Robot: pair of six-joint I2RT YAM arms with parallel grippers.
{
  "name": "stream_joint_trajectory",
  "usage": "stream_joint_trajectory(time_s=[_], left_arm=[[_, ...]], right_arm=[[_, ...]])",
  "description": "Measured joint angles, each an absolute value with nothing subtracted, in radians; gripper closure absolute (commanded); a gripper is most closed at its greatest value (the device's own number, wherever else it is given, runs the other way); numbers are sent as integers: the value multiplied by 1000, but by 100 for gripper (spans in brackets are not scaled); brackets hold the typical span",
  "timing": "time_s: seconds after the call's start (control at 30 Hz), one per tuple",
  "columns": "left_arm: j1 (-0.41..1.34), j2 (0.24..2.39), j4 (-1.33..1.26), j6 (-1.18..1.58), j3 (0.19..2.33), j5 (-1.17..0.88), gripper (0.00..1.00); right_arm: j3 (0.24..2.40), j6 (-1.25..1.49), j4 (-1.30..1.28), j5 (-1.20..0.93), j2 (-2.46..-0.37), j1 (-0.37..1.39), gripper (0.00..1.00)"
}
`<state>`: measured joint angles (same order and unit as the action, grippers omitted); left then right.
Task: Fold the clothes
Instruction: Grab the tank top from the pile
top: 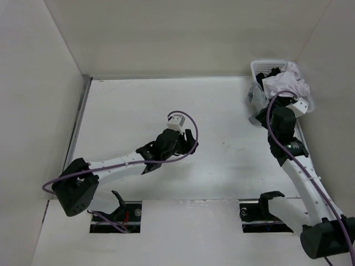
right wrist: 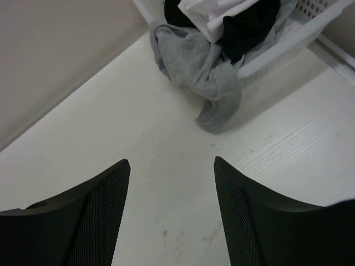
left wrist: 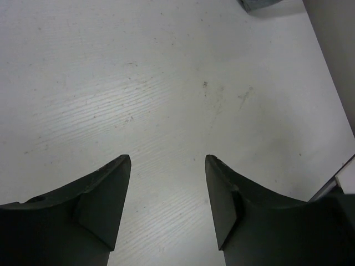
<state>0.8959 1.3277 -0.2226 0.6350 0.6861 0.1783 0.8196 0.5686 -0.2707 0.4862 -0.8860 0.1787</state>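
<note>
The white clothes lie crumpled on top of a heap in a white plastic basket at the table's far right corner. In the right wrist view a white fold of the clothes shows at the top edge, inside the basket. My right gripper hangs open just in front of the basket, with only bare table between its fingers. My left gripper is open over the middle of the table and holds nothing.
A grey cloth spills over the basket's rim onto the table, beside a black garment inside. A corner of the grey cloth shows in the left wrist view. White walls enclose the table.
</note>
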Motion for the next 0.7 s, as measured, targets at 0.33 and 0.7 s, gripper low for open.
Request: stream_joint_trajectory(time_s=[0.33,0.7], left_arm=[[881,1337,-448,606,577,144,87],[854,1333,-580,579,521,137,59]], right_arm=[[1019,569,-109,407,-1288,-72,94],[1357,561,-31,377,-1702,-337,40]])
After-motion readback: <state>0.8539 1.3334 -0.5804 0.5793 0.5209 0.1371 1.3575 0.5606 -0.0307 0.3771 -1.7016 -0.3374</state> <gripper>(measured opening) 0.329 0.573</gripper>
